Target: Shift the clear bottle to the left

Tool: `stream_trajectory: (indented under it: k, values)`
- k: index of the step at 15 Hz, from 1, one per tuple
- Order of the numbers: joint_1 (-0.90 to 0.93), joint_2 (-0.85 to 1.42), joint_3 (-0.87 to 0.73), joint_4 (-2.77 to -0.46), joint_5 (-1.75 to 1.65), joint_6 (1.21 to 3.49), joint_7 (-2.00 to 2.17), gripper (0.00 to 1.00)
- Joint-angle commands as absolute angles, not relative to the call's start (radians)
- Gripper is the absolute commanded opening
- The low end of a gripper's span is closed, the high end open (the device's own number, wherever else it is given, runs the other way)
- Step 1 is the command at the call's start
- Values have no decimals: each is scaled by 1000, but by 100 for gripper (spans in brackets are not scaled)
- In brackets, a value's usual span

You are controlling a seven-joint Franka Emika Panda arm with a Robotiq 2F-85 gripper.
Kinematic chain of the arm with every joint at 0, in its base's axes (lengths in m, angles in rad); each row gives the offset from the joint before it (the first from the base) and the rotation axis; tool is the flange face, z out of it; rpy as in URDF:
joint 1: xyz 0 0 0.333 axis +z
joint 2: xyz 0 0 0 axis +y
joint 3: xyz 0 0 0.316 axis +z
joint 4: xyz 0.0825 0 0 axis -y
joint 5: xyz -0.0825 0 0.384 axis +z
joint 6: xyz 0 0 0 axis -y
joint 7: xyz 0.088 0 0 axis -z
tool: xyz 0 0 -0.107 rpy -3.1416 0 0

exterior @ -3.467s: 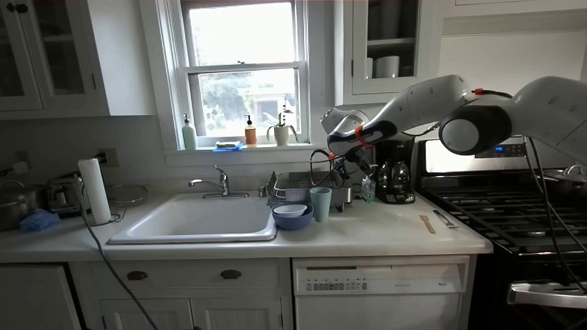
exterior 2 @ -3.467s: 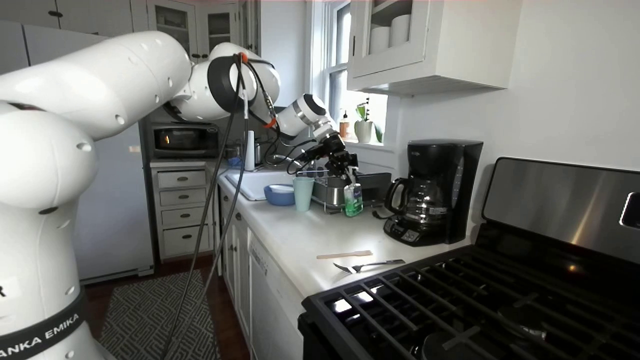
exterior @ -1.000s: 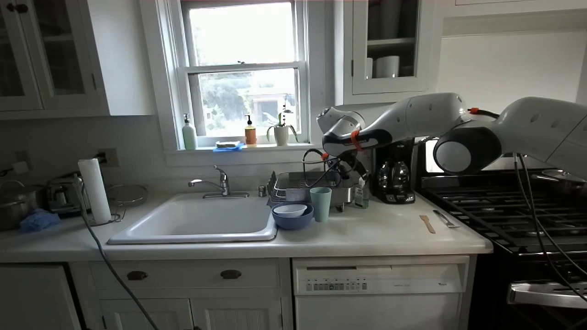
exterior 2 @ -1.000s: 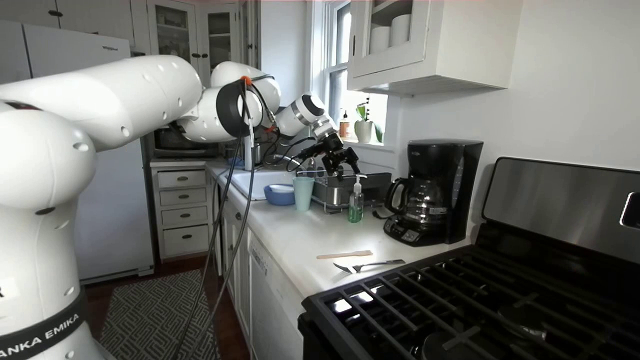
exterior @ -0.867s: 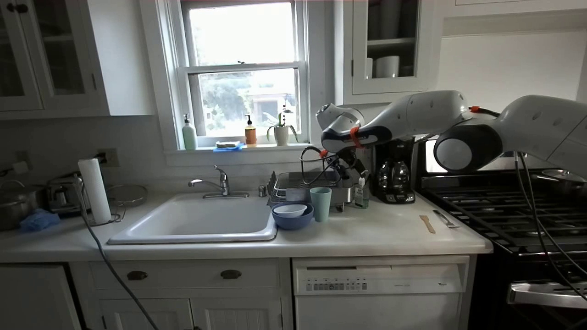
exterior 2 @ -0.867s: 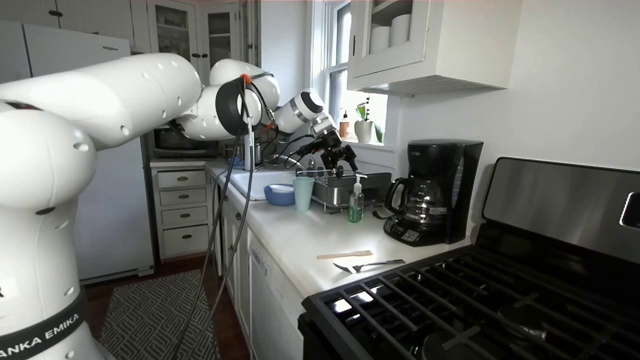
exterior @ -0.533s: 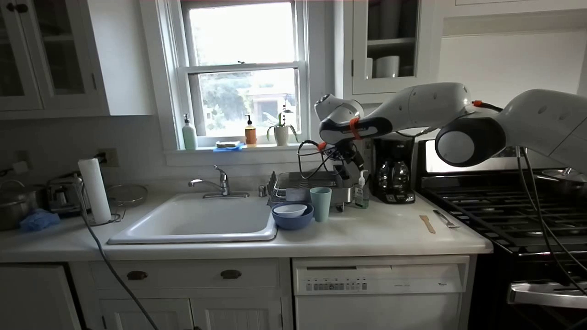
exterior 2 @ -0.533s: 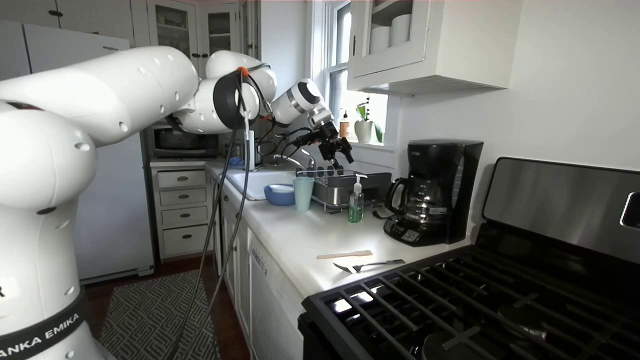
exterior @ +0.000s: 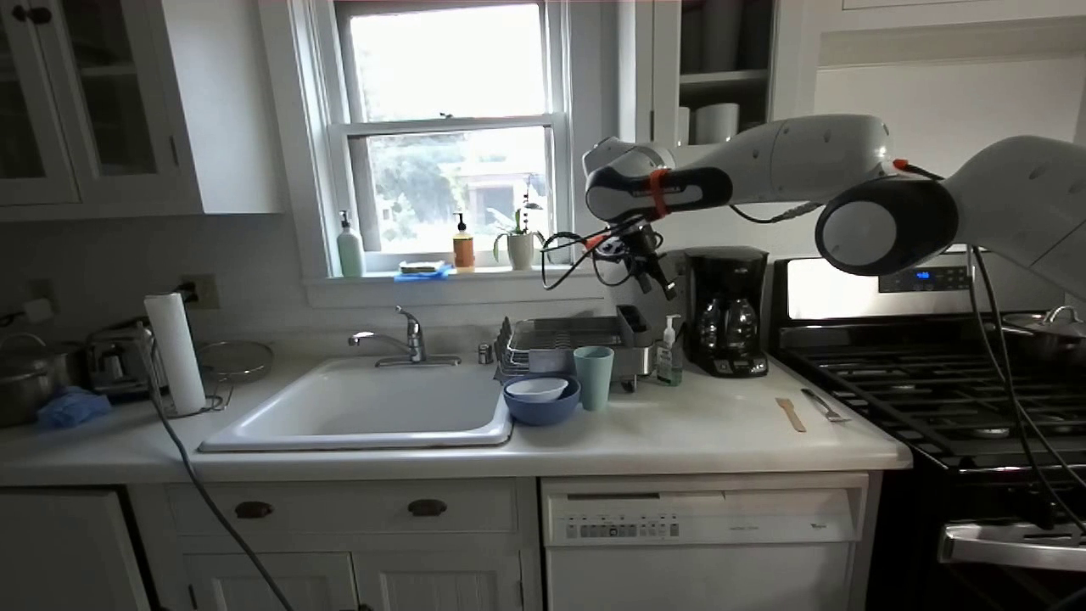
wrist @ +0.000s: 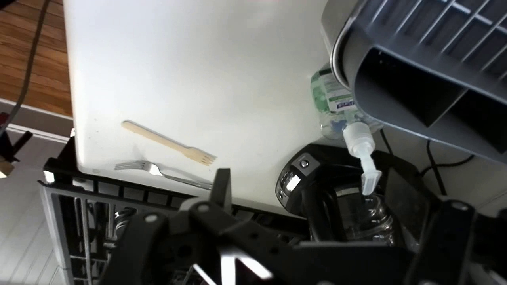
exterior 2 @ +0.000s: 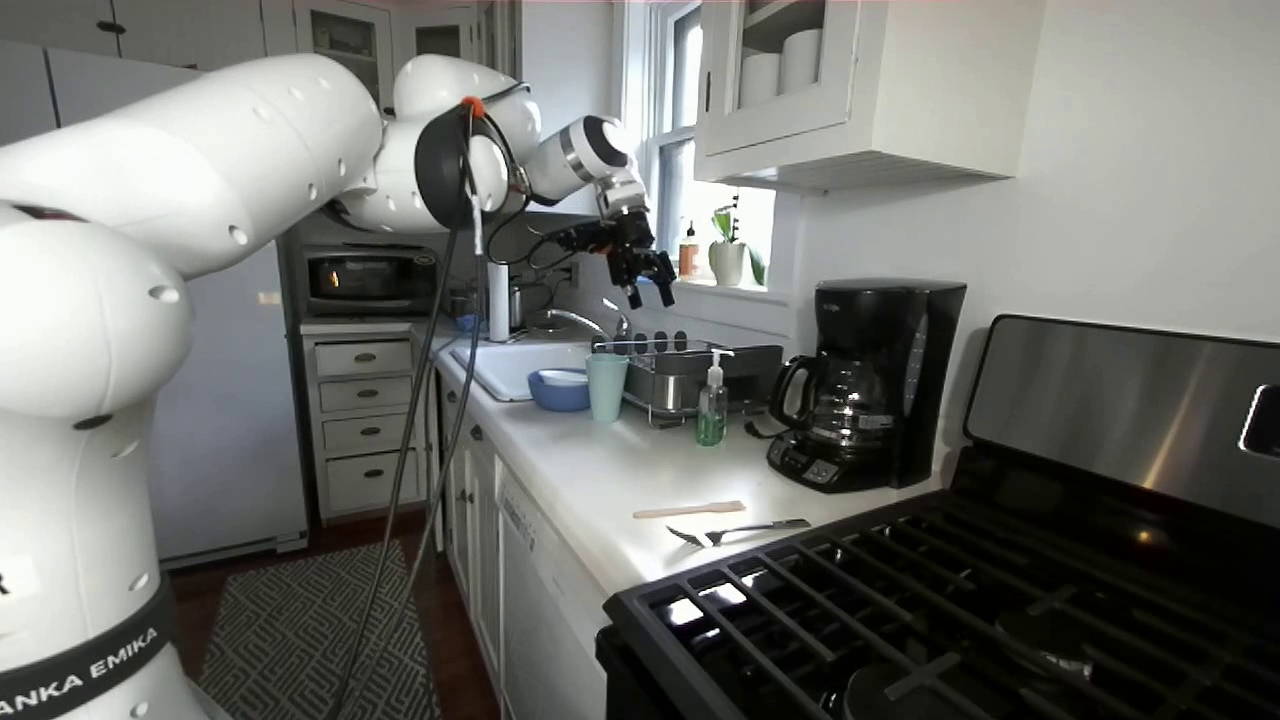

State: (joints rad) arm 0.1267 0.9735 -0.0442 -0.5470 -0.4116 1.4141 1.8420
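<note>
Tool [exterior 2: 651, 299] released, above white counter [exterior: 704, 433] | clear bottle [exterior 2: 711, 418] upright beside dish rack [exterior: 632, 362] | sink [exterior: 403, 397] below window [exterior: 450, 127]

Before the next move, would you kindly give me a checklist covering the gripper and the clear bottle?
Gripper open and empty: ok, jaws apart.
Clear bottle upright on the counter: ok.
Gripper clear of the bottle: ok, gap in both exterior views.
Bottle apart from coffee maker: ok, gap in an exterior view.
Bottle apart from dish rack: cannot tell, overlapping in the wrist view.
Leftward shift finished: cannot tell, no goal marked.
</note>
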Motion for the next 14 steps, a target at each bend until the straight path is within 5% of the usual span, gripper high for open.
stream_trajectory:
  k: [1,9,14]
  values:
    - [102,888,34,-616,-348,1457,1744,100]
    - [39,848,202,-608,-202,1586,1604,100]
    - [68,892,161,-547,-248,1541,1642,100]
